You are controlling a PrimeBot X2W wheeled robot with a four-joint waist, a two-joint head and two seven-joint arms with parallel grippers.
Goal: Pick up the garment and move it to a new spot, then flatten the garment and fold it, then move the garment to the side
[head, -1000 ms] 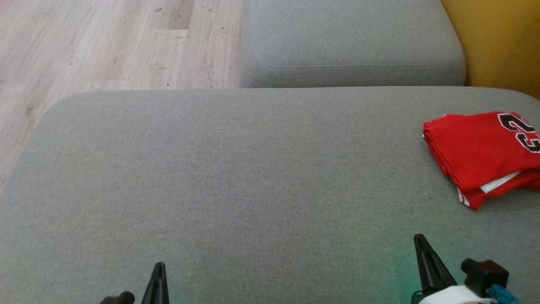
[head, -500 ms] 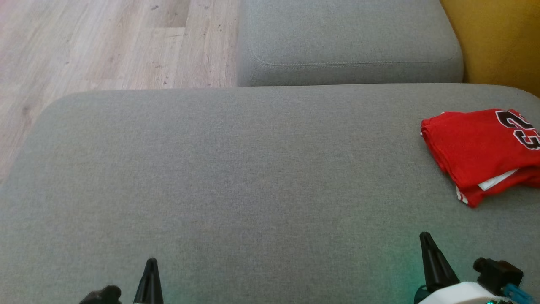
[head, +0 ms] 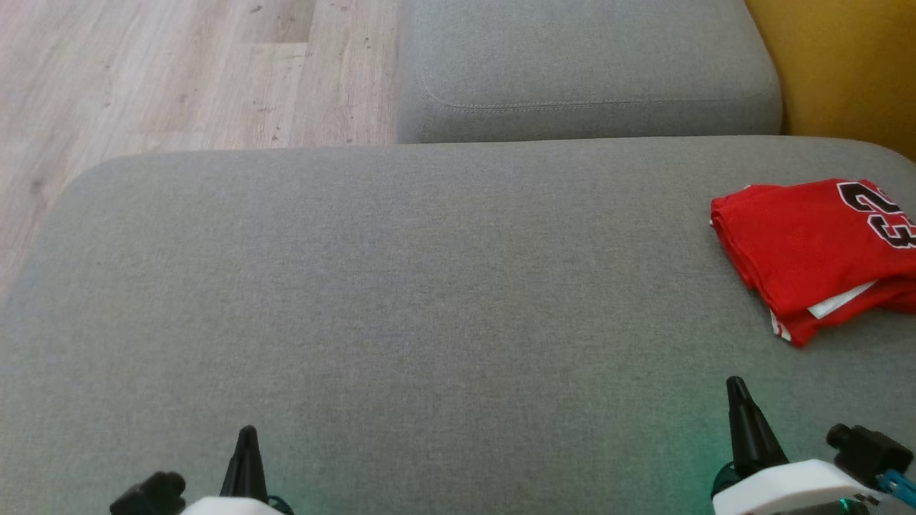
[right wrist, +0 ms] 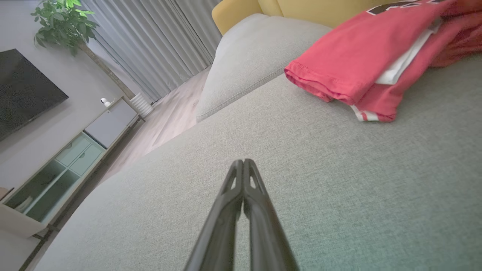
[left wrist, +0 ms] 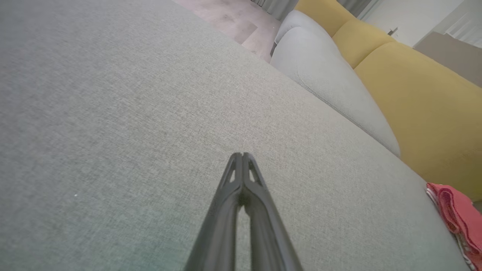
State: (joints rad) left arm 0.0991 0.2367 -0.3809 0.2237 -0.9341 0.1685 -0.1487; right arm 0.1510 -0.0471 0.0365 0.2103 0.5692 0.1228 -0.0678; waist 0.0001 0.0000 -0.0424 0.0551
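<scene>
The garment (head: 809, 250) is a red jersey with black-and-white numbers, folded into a bundle at the far right of the grey sofa seat (head: 401, 300). It also appears in the right wrist view as the garment (right wrist: 357, 60) and at the edge of the left wrist view as the garment (left wrist: 457, 214). My left gripper (head: 247, 433) rests low at the seat's near left, shut and empty. My right gripper (head: 736, 386) is at the near right, shut and empty, a short way in front of the garment. The shut tips show as the left gripper (left wrist: 242, 154) and the right gripper (right wrist: 243, 161).
A second grey cushion (head: 587, 71) lies beyond the seat, with a yellow sofa part (head: 844, 64) at the far right. Wood floor (head: 157, 71) runs past the seat's left edge. A TV cabinet (right wrist: 67, 158) and a plant (right wrist: 60, 22) stand across the room.
The head view has drifted slightly, so the garment sits a bit higher and more to the left. More of both wrists shows at the bottom; the left gripper sits further left.
</scene>
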